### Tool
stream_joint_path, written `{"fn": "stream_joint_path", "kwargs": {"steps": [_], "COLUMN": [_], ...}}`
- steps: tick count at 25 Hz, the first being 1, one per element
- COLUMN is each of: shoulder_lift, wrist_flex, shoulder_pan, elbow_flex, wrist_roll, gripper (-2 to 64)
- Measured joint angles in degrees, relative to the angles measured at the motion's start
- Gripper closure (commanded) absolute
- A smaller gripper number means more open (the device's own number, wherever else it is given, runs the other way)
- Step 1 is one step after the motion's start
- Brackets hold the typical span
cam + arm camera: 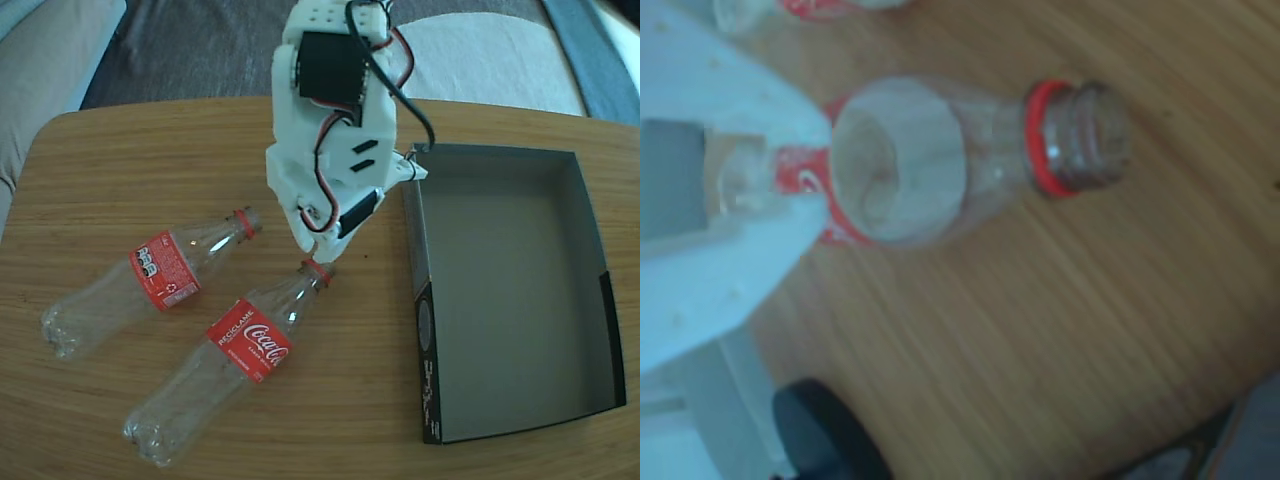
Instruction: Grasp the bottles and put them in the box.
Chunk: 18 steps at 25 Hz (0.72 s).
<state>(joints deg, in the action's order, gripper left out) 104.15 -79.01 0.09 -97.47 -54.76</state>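
Observation:
Two clear bottles with red labels lie on the wooden table. In the fixed view one bottle [150,275] is at the left and the other bottle [240,345] lies nearer, both necks pointing up-right. My gripper [318,250] hangs just above the nearer bottle's red neck ring, closed, holding nothing. In the wrist view that bottle [990,170] lies under my white finger [730,230], its open mouth to the right. The box [520,300], grey inside with black walls, stands empty at the right.
The table's rounded far edge [150,108] runs behind the arm. Beyond it are a grey cushion [50,60] and a white cushion [490,60]. Bare wood shows between the bottles and the box.

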Motion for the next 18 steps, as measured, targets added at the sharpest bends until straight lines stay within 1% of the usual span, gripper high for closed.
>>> {"fn": "stream_joint_path", "kwargs": {"steps": [3, 8, 10, 14, 18], "shoulder_lift": [-0.1, -0.4, -0.4, -0.4, -5.5], "wrist_flex": [0.0, -0.4, -0.6, -0.6, 0.4], "shoulder_pan": [-0.8, -1.1, 0.1, 2.1, 5.0], "elbow_flex": [0.0, 0.0, -1.1, -1.6, -2.9], "wrist_roll": [-0.3, -0.2, -0.2, -0.2, -0.2], "gripper": [38.2, 23.5, 22.1, 22.3, 21.3]}}
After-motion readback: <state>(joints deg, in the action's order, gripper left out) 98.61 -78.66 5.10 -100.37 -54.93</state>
